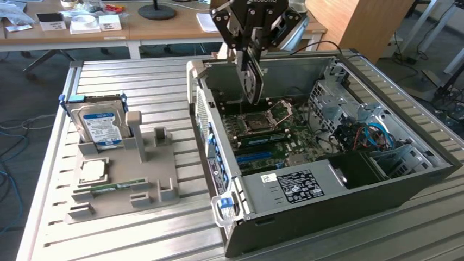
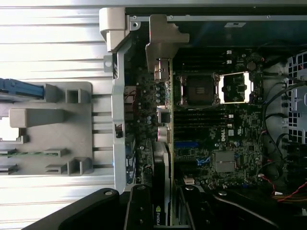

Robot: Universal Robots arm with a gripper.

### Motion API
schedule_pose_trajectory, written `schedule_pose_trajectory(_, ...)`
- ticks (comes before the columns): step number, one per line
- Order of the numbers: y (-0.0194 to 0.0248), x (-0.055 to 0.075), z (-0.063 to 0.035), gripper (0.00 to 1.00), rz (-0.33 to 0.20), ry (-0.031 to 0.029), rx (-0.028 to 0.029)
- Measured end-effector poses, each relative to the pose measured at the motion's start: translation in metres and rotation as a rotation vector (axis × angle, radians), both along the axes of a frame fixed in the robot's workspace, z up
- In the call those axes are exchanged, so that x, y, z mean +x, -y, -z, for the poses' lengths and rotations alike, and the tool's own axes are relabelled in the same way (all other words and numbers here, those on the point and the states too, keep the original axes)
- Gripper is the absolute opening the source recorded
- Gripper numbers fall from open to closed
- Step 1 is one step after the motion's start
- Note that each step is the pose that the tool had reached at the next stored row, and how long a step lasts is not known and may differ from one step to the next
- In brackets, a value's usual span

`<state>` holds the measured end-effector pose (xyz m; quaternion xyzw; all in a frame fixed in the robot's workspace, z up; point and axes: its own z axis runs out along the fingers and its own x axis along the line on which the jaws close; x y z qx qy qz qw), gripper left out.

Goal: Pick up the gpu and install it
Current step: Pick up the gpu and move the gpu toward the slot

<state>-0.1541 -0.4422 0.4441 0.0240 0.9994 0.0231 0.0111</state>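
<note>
The hand (image 1: 251, 53) was clamped on the gpu (image 1: 251, 81), holding it upright, edge-down, over the motherboard (image 1: 279, 133) of the open computer case (image 1: 340, 215).

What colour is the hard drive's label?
The hard drive's label is blue and white, best seen in the exterior view.

I see a ribbed metal counter (image 1: 138, 76). Two things stand directly on it: a grey parts holder (image 1: 156, 166) at the exterior view's left, and near it an open computer case (image 1: 377, 198) at the right.
</note>
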Motion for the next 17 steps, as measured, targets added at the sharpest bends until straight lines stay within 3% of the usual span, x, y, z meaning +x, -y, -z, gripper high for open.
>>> schedule_pose_trajectory(17,0.0,0.0054,0.0,0.27,0.0,0.0,0.0)
